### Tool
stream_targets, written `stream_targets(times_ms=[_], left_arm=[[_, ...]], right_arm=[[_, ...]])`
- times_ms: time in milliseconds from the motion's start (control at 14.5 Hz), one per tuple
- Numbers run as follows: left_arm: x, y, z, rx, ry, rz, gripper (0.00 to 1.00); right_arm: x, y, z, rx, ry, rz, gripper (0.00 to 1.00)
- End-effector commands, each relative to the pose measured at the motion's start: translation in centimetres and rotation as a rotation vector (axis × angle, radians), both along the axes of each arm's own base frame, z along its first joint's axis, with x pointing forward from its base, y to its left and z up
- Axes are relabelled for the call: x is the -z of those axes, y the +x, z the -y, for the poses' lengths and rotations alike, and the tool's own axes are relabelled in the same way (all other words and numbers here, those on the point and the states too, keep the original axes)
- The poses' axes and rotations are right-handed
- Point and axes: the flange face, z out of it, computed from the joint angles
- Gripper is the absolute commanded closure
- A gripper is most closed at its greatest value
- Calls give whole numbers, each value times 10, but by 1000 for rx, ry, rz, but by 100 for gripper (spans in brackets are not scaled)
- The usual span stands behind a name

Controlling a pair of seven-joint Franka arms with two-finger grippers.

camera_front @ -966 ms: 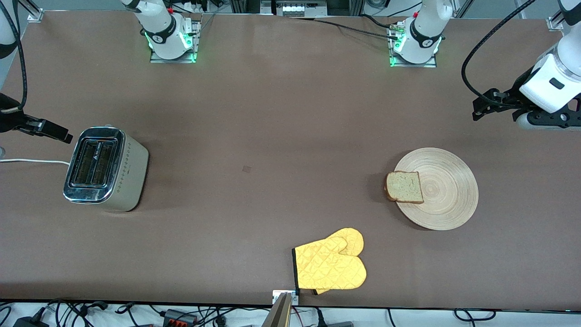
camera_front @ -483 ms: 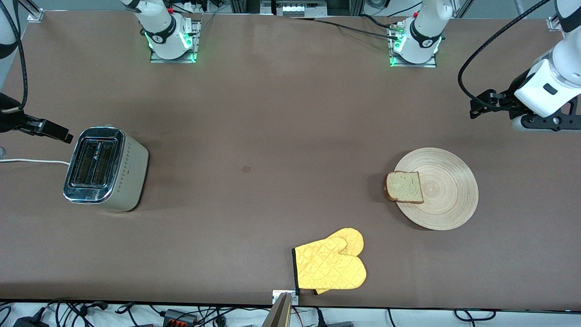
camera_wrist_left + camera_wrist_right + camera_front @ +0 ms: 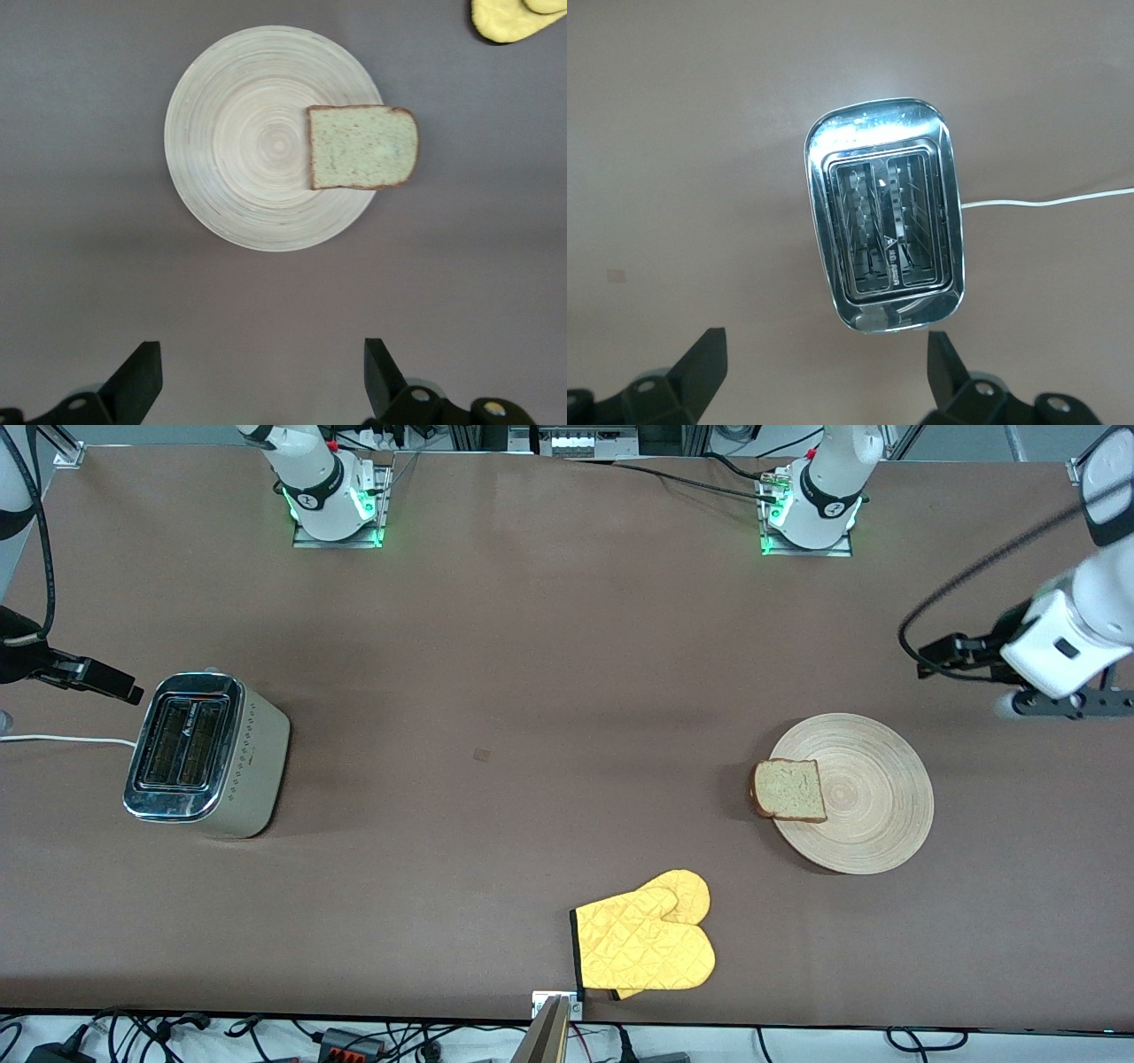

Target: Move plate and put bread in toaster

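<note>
The bread (image 3: 788, 789) lies flat on the plate (image 3: 864, 806), at the plate's edge toward the right arm's end of the worktop (image 3: 532, 691), one whole crust end jutting just past the rim. The plate sits toward the left arm's end. From the plate, the yellow oven mitts (image 3: 645, 943) lie nearer the front camera, close to the worktop's edge and toward the right arm's end; the left wrist view cuts them off to a corner. The toaster (image 3: 205, 755) stands well apart from the plate at the right arm's end, both slots empty, its white cord (image 3: 53, 739) running off the picture's edge.

The left pincer (image 3: 257, 390) hangs over bare worktop just beside the plate, fingers spread wide and holding nothing; only its tips show. The right pincer (image 3: 824, 381) hangs by the toaster, likewise spread wide and empty, partly cut off in the front view.

The worktop is plain brown, with cables strung along its edges.
</note>
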Motion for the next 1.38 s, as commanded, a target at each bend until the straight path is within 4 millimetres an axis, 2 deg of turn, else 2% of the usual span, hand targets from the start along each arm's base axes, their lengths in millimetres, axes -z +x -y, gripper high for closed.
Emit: stream_targets(times_ms=[0, 138, 345, 483, 621, 759, 897, 1034, 1241, 1310], left_arm=[[29, 27, -76, -22, -152, -21, 0], [62, 31, -128, -38, -283, -28, 0], [116, 32, -182, 16, -444, -9, 0], [167, 30, -230, 7, -534, 44, 0], [222, 25, -261, 35, -677, 115, 0], [275, 18, -280, 24, -813, 174, 0], [311, 16, -280, -6, -888, 195, 0], [347, 15, -289, -64, -870, 216, 0], [373, 17, -288, -132, -895, 249, 0], [383, 16, -283, -136, -902, 238, 7]], right_arm=[[-3, -2, -2, 2, 1, -3, 0], [-3, -2, -2, 2, 1, -3, 0], [-3, -2, -1, 3, 1, -3, 0], [-3, -2, -1, 3, 3, -3, 0], [-2, -1, -1, 3, 3, -4, 0], [-3, -2, -1, 3, 3, -3, 0], [-3, -2, -1, 3, 3, -3, 0], [-3, -2, -1, 3, 4, -3, 0], [-3, -2, -1, 3, 4, -3, 0], [-3, -2, -1, 3, 4, -3, 0]])
